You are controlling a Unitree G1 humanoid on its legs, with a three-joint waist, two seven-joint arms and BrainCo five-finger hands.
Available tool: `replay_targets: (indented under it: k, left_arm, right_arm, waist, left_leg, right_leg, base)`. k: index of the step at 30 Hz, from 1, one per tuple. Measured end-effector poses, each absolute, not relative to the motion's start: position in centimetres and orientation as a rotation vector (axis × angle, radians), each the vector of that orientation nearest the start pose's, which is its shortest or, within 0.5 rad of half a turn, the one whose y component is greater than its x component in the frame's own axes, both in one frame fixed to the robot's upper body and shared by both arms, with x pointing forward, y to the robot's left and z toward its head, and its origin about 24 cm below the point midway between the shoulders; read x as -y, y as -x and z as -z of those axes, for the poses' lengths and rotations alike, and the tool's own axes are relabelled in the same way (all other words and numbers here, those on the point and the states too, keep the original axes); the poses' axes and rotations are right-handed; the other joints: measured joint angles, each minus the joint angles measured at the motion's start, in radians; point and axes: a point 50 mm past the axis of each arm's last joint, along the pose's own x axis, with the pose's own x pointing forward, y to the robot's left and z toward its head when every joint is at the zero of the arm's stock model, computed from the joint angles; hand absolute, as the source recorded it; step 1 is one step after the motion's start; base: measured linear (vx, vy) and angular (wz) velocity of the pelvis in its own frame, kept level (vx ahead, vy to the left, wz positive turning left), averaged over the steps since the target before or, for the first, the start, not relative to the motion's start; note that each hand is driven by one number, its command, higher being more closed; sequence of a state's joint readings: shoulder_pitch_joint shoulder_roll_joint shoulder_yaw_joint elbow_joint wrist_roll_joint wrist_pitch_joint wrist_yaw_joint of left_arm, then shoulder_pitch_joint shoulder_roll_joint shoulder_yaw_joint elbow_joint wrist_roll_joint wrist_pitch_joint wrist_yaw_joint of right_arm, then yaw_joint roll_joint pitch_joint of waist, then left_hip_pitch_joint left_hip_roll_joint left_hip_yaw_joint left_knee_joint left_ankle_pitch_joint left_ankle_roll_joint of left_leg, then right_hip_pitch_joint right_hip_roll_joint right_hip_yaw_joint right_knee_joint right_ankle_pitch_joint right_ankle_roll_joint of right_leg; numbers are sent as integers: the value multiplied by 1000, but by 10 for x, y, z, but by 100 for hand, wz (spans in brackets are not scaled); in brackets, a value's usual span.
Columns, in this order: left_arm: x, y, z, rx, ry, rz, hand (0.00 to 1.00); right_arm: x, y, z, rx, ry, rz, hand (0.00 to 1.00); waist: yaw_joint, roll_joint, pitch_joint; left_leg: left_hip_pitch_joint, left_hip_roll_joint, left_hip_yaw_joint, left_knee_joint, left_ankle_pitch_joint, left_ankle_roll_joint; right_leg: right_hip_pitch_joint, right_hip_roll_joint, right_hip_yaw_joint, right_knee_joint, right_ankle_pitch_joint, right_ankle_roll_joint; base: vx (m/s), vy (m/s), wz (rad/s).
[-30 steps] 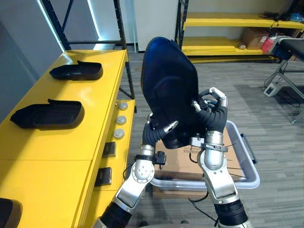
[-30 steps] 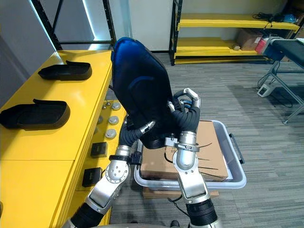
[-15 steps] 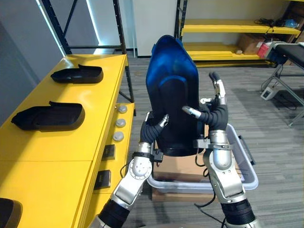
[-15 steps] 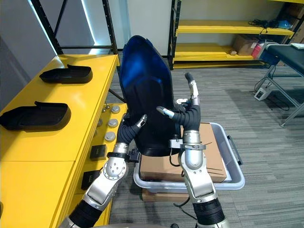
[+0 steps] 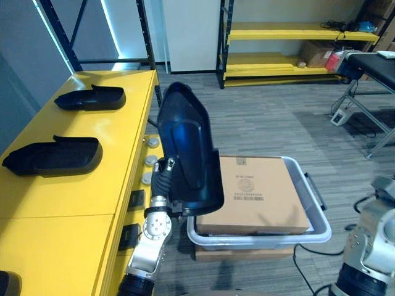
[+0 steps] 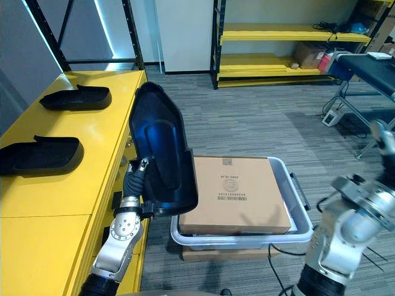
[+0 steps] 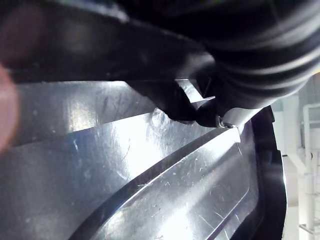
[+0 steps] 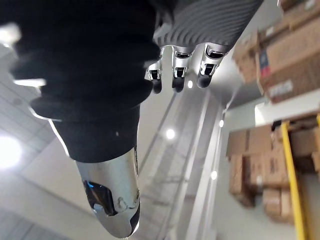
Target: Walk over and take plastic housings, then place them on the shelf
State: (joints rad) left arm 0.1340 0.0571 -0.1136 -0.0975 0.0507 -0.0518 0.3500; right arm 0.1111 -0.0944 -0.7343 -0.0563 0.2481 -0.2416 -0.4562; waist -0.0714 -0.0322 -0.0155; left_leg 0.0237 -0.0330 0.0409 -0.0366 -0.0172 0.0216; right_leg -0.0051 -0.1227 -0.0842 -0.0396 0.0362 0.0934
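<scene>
We note the plastic housing point(image 5: 185, 154), dark and glossy, upright in the air just beside the yellow desk point(image 5: 80, 179) and over the near corner of a grey bin point(image 5: 321, 228) that holds a cardboard box point(image 5: 259, 191). The left hand point(image 5: 165, 176) clamps its lower edge from the desk side, one finger point(image 6: 143, 165) hooked over the rim, forearm rising steeply. Three more housings point(image 5: 52, 155) point(image 5: 91, 97) lie flat on the desk, well apart. The right hand point(image 8: 175, 65) is off to the right, fingers relaxed and holding nothing.
</scene>
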Motion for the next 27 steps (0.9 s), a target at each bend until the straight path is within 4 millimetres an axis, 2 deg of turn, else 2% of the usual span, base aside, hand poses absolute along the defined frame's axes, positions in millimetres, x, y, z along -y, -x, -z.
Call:
replay_targets:
  k: [1, 2, 3, 5, 6, 8, 9, 11, 12, 14, 17, 22, 24, 27]
  left_arm:
    - [-157, -222, -39, 33, -86, -272, 100]
    - [-159, -218, -41, 36, -82, -284, 100]
    - [-160, -215, -42, 40, -79, -289, 100]
    - [-162, -209, -49, 68, -61, -310, 100]
    - [-162, -208, -51, 75, -55, -318, 100]
    - [-163, -207, -54, 89, -35, -335, 100]
    - [-162, -207, -54, 92, -32, -336, 100]
    - [-161, -207, -57, 108, -25, -334, 100]
    - [-161, -207, -57, 112, -23, -331, 100]
    - [-159, -207, -57, 113, -20, -325, 100]
    - [-150, -207, -56, 109, -11, -280, 100]
    - [-149, -205, -53, 96, -11, -272, 100]
    - [-149, -204, -50, 84, -14, -273, 100]
    - [-150, -203, -49, 78, -16, -274, 100]
  right_arm:
    - [349, -135, -56, 233, -86, 1232, 0]
    - [346, -121, -25, 82, -128, 1272, 0]
    - [342, -114, -11, 8, -151, 1288, 0]
    - [322, -87, 42, -249, -252, 1322, 0]
    - [315, -81, 54, -312, -274, 1324, 0]
    - [296, -64, 89, -518, -317, 1259, 0]
    - [292, -61, 95, -559, -328, 1238, 0]
    - [271, -45, 120, -720, -359, 1147, 0]
    - [266, -42, 126, -760, -366, 1122, 0]
    - [241, -31, 145, -917, -404, 1026, 0]
    - [225, -22, 156, -1029, -405, 947, 0]
    - [220, -31, 159, -1067, -343, 858, 0]
    - [212, -36, 162, -1096, -307, 791, 0]
    - [206, -41, 164, -1120, -265, 722, 0]
  waist:
    - [-1, 0, 0]
    - [-3, 1, 0]
    - [-3, 1, 0]
    - [-1, 1, 0]
    - [0, 2, 1]
    - [2, 8, 5]
    - [3, 11, 5]
    - [4, 14, 4]
    - [6, 15, 4]
    - [20, 19, 3]
    - [33, 19, 2]
    - [47, 7, 4]
    - [62, -8, 1]
    - [72, -17, 7]
  left_leg:
    - [-1, 1, 2, 0, 0, 0]
    - [-2, 3, 7, 1, -1, -1]
    - [-1, 4, 10, 2, -1, -2]
    - [-1, 8, 18, 13, -11, 0]
    - [-1, 9, 21, 20, -16, 1]
    - [5, 14, 29, 46, -40, -2]
    - [5, 15, 30, 48, -47, -5]
    - [7, 20, 33, 50, -61, -8]
    - [7, 21, 34, 50, -61, -8]
    - [6, 27, 33, 49, -59, -14]
    - [4, 27, 7, 53, -55, -12]
    - [4, 21, -41, 57, -50, -17]
    - [-5, 13, -77, 65, -45, -23]
    - [-15, -2, -126, 92, -44, -25]
  right_leg:
    - [1, 0, 1, 1, 0, 0]
    - [1, 1, 3, 1, 0, 0]
    - [2, 1, 3, 2, 0, 0]
    - [5, 1, 6, 5, -1, -1]
    - [8, 0, 6, 6, -2, -2]
    - [19, -1, 8, 29, -20, -1]
    - [19, -1, 8, 39, -28, -2]
    - [18, 1, 4, 56, -48, -9]
    - [18, 3, 4, 56, -48, -9]
    - [19, 8, 1, 56, -48, -9]
    - [30, 8, -25, 56, -56, -9]
    - [53, 3, -73, 57, -71, -12]
    - [59, -3, -110, 76, -92, -10]
    - [75, -14, -165, 110, -121, -11]
  base:
    - [7, -10, -8]
    - [9, -10, -5]
    - [-1, -13, -5]
    - [-21, -7, -5]
    - [-34, 0, -5]
    - [-51, -4, -6]
    - [-82, -15, -2]
    - [-58, -18, 3]
    - [0, 0, 0]
    - [0, 0, 0]
    - [61, -22, 22]
    - [58, -14, 33]
    - [26, -24, 53]
    - [1, -29, 70]
